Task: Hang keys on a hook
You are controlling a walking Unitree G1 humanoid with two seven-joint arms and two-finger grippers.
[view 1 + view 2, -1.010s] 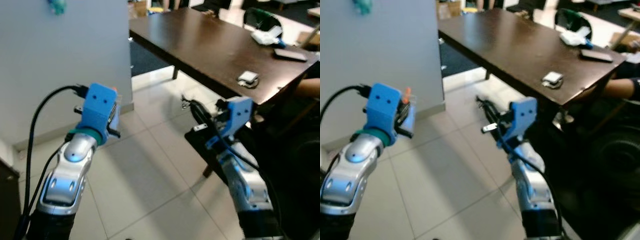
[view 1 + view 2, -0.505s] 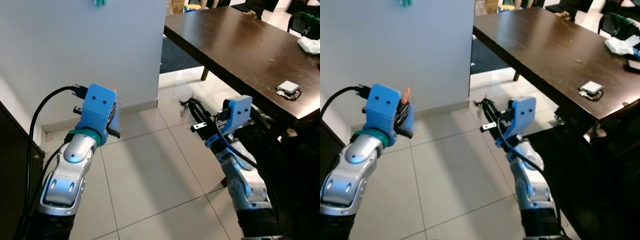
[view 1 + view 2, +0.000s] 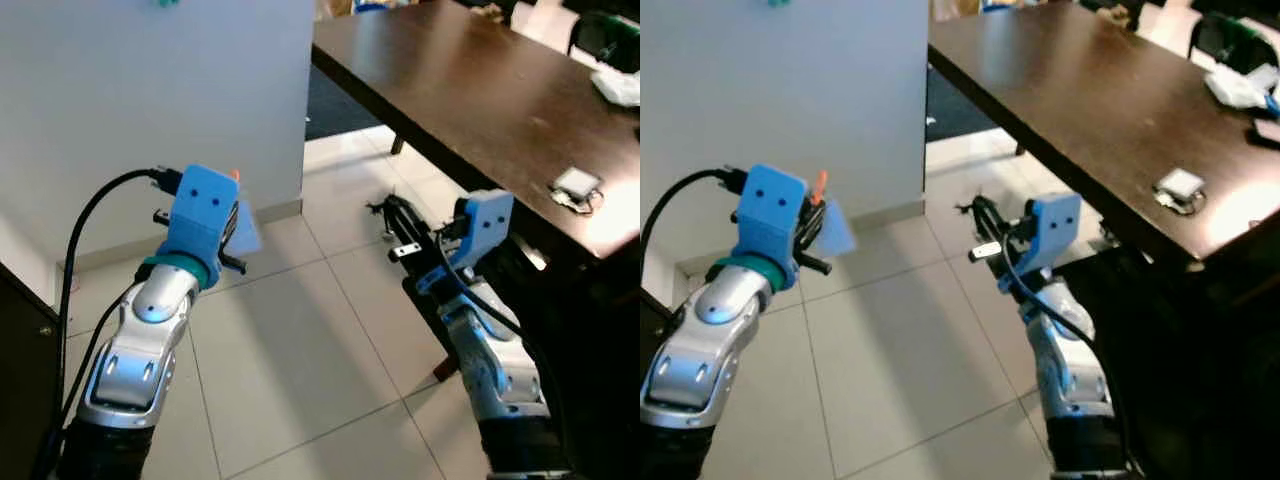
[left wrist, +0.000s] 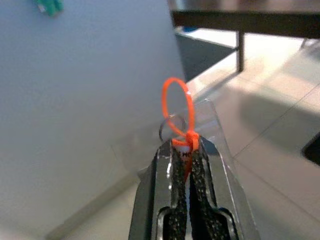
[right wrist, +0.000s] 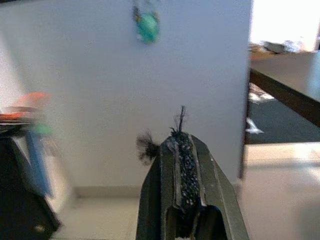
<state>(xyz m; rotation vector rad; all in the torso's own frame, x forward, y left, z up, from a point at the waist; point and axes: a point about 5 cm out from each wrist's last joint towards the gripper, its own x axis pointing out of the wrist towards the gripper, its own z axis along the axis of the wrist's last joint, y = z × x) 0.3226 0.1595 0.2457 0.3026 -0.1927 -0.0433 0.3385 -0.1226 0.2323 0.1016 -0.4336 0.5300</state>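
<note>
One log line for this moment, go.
left gripper: shut on orange loop | right gripper: shut, free | green trinket: on wall hook

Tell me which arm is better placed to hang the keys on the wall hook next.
Left. Its tool is shut on the orange loop with the key ring, pointing at the wall where the hook sits. The right tool is shut and holds no keys.

dark table [image 3: 470, 90] – small white device [image 3: 577, 182]
</note>
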